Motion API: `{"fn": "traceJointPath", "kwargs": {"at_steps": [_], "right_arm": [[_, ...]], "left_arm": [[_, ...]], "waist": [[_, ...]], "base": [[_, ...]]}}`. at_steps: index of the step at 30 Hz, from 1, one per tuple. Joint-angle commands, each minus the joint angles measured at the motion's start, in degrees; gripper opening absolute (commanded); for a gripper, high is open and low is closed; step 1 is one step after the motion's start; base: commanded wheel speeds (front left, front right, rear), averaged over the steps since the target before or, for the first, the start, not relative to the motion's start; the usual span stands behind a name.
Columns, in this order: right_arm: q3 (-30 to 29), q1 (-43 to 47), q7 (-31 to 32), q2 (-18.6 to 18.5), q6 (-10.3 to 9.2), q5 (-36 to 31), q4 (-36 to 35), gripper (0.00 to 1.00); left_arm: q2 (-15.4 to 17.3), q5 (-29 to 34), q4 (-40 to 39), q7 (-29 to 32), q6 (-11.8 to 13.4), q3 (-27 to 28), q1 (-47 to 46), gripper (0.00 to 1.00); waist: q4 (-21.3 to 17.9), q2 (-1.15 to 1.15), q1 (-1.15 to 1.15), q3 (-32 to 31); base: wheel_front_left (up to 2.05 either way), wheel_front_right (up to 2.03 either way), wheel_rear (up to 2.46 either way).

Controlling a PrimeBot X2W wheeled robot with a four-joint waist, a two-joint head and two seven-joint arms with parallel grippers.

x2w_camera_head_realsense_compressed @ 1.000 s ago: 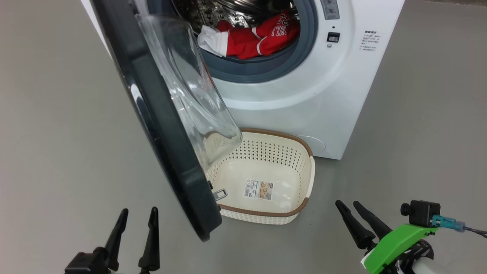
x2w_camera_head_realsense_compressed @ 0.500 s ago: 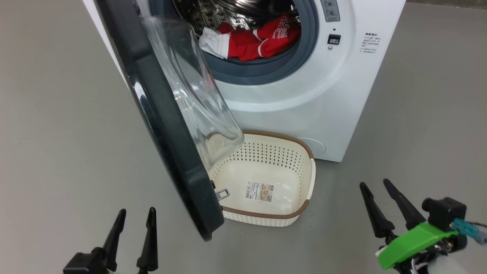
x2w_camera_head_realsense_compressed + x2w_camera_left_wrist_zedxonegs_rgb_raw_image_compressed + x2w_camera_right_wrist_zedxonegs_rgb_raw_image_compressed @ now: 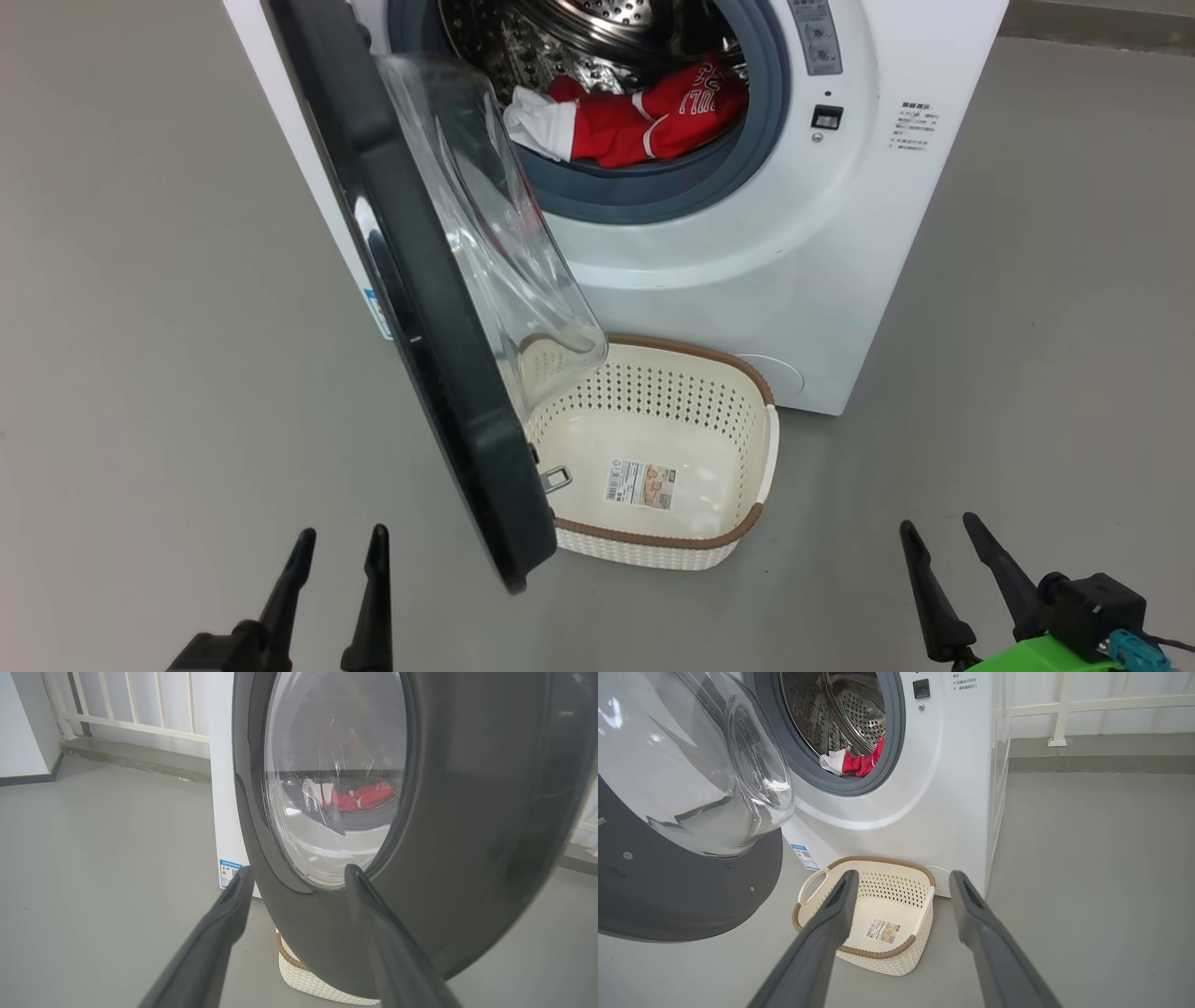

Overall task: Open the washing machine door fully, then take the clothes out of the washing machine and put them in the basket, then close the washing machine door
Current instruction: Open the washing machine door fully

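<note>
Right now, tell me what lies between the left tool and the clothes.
The washing machine door stands before the left tool; the left wrist view shows the clothes through its glass.

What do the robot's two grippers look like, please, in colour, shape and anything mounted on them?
The left gripper and right gripper each have two long, dark, smooth fingers tapering to points. The left's rise from a black base. Behind the right's sit a bright green housing, a small black camera and a teal connector with a thin dark cable.
</note>
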Motion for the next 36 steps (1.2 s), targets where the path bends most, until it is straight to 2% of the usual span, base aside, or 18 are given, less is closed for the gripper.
{"fn": "traceJointPath", "kwargs": {"at_steps": [1,11,12,13,14,15,20,24,27,30,31,33,36], "right_arm": [[0.97,-0.72,-0.69,-0.30,0.43,-0.70,-1.45,1.00],[0.01,-1.04,-0.70,0.15,0.43,-1.77,-1.98,1.00],[-0.03,-1.06,-0.70,0.20,0.43,-1.86,-2.06,1.00],[-0.07,-1.08,-0.70,0.24,0.43,-1.95,-2.14,1.00],[-0.09,-1.11,-0.70,0.28,0.43,-2.01,-2.21,1.00],[-0.12,-1.14,-0.70,0.33,0.43,-2.03,-2.26,1.00],[-0.06,-1.36,-0.70,0.46,0.43,-2.02,-2.56,1.00],[0.00,-1.53,-0.70,0.47,0.43,-2.21,-2.81,1.00],[0.04,-1.64,-0.70,0.48,0.43,-2.39,-2.95,1.00],[0.13,-1.83,-0.70,0.44,0.43,-2.61,-3.08,1.00],[0.06,-1.95,-0.70,0.45,0.43,-2.74,-3.18,1.00],[0.03,-2.03,-0.70,0.46,0.43,-2.81,-3.25,1.00],[0.04,-2.32,-0.70,0.51,0.43,-3.00,-3.34,1.00]], "left_arm": [[0.79,0.66,-1.44,-0.45,-0.02,1.64,-0.55,1.00],[0.79,0.53,-1.68,-0.45,-0.17,1.56,-0.63,1.00],[0.79,0.53,-1.65,-0.45,-0.20,1.54,-0.65,0.77],[0.79,0.49,-1.76,-0.45,-0.18,1.59,-0.75,0.45],[0.79,0.32,-1.91,-0.45,-0.16,1.64,-0.88,0.18],[0.79,0.13,-2.31,-0.45,-0.15,1.78,-1.07,0.00],[0.79,-1.83,-6.94,-0.45,0.21,4.22,-2.49,0.00],[0.79,-1.99,-13.78,-0.45,0.85,6.45,-4.56,0.00],[0.79,-1.96,-20.62,-0.45,1.10,6.00,-6.13,0.00],[0.79,-2.04,-27.30,-0.45,1.49,3.28,-7.12,0.00],[0.79,-1.76,-30.70,-0.45,1.84,-0.01,-7.19,0.00],[0.79,-1.45,-31.52,-0.45,1.81,-2.13,-6.95,0.00],[0.79,-0.45,-31.63,-0.45,1.13,-9.02,-6.31,0.00]], "waist": [[-0.06,0.00,0.00,-0.02],[-0.06,0.00,0.00,-0.04],[-0.04,0.00,0.00,-0.04],[-0.02,0.00,0.00,-0.01],[0.00,0.00,0.00,0.01],[0.02,0.00,0.00,0.02],[-0.06,0.00,0.00,0.22],[-0.14,0.00,0.00,0.44],[-0.27,0.00,0.00,0.52],[-0.42,0.00,0.00,0.62],[-0.53,0.00,0.00,0.72],[-0.58,0.00,0.00,0.82],[-0.79,0.00,0.00,1.11]], "base": [[0.00,0.00,0.00],[0.00,0.00,0.00],[0.00,0.00,0.00],[0.00,0.00,0.00],[0.00,0.00,0.00],[0.00,0.00,0.00],[0.00,0.00,0.00],[0.00,0.00,0.00],[0.00,0.00,0.00],[0.00,0.00,0.00],[0.00,0.00,0.00],[0.00,0.00,0.00],[0.00,0.00,0.00]]}}
